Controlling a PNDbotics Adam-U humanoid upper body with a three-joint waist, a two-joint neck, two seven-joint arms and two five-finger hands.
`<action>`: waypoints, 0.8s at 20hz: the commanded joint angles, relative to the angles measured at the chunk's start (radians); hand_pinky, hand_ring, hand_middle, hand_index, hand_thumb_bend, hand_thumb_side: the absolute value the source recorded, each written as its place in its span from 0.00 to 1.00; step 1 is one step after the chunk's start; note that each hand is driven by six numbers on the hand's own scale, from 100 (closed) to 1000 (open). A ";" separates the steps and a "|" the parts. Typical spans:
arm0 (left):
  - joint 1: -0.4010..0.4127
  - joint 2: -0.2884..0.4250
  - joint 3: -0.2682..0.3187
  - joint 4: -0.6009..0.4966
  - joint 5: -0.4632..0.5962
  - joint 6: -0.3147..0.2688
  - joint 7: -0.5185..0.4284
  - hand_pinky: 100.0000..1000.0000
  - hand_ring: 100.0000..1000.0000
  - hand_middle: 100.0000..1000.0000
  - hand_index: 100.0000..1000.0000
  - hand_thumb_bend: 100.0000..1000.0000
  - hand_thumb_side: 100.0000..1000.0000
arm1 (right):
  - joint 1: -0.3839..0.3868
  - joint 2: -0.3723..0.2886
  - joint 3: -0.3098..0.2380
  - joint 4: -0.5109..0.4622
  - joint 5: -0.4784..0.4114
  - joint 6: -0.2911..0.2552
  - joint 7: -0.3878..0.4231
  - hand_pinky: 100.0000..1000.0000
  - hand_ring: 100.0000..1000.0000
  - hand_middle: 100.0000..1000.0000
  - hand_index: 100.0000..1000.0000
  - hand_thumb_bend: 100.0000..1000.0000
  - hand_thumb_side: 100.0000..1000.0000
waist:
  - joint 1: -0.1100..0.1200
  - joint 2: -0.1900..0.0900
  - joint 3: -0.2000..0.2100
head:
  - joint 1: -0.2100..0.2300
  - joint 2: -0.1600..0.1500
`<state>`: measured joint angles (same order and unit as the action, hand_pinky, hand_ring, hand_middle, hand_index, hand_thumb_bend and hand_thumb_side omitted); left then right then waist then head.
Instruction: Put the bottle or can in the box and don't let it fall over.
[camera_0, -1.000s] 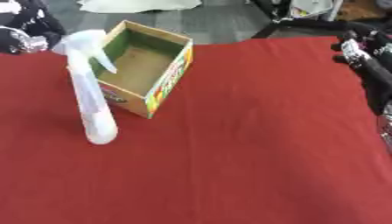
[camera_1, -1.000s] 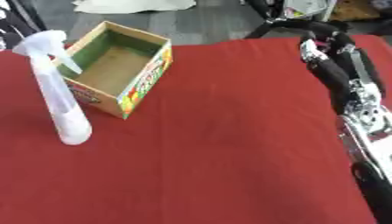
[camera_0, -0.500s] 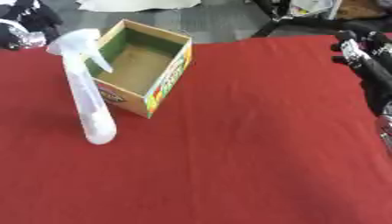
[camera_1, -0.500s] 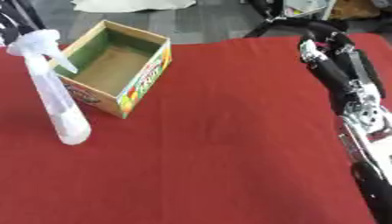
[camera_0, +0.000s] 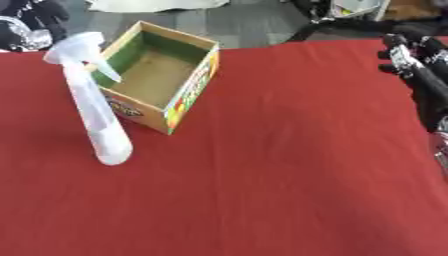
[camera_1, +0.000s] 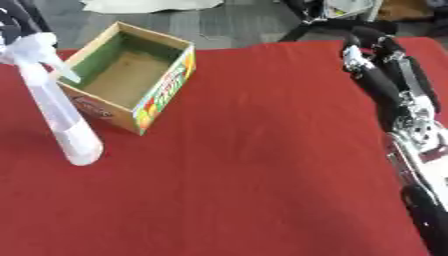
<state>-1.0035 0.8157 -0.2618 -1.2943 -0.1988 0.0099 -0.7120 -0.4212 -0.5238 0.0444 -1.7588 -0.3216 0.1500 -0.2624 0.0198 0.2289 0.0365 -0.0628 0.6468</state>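
- Standing upright on the red cloth-covered table (camera_0: 262, 190) is a tall, slim, translucent white plastic spray bottle (camera_0: 94, 112) with a trigger head; its rounded base rests on the cloth just beside the near left wall of the box, outside it.
- The open-topped cardboard box (camera_0: 188, 97) is rectangular, with a green-lined interior, a plain brown floor and brightly printed outer walls showing fruit-like colours; it sits askew to the table edge and nothing lies inside.
- The left hand (camera_0: 31, 22), black with silver parts, shows at the upper left corner, close behind the spray head; whether it touches the bottle, and whether its fingers are spread or closed, cannot be told.
- The right hand (camera_1: 372, 47), black with silver joints, lies along the right side of the table, well apart from box and bottle; its fingers look loosely bent and hold nothing, though their exact set cannot be told.
- Compared with half a second ago, the bottle stands in the same place beside the box, its head perhaps leaning slightly more to the left; box and right arm are unchanged.
- The cloth is a matt, smooth red fabric with faint creases.
- Beyond the far edge is a grey floor, a pale sheet (camera_0: 153, 4) lying on it, and dark equipment legs (camera_0: 324, 22) at the upper right.
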 joint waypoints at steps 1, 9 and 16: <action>-0.024 0.015 0.007 -0.002 0.008 0.003 -0.009 0.76 0.78 0.78 0.81 0.06 0.51 | -0.011 -0.016 -0.003 -0.007 -0.004 -0.003 0.004 0.78 0.76 0.74 0.82 0.00 0.36 | 0.001 -0.012 -0.003 | 0.004 -0.014; -0.036 -0.003 -0.005 0.012 0.017 0.005 -0.038 0.77 0.80 0.80 0.81 0.06 0.53 | -0.016 -0.014 -0.002 -0.008 -0.004 -0.004 0.007 0.78 0.76 0.74 0.82 0.00 0.37 | 0.005 -0.008 -0.017 | 0.009 -0.019; -0.038 -0.001 0.000 0.009 0.024 0.004 -0.053 0.77 0.81 0.81 0.81 0.03 0.51 | -0.016 -0.014 -0.002 -0.007 -0.005 -0.004 0.007 0.78 0.76 0.74 0.82 0.00 0.37 | 0.009 -0.008 -0.019 | 0.005 -0.017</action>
<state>-1.0151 0.7897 -0.2741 -1.2765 -0.1789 0.0146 -0.7628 -0.4223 -0.5232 0.0448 -1.7586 -0.3216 0.1468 -0.2587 0.0286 0.2348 0.0179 -0.0558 0.6385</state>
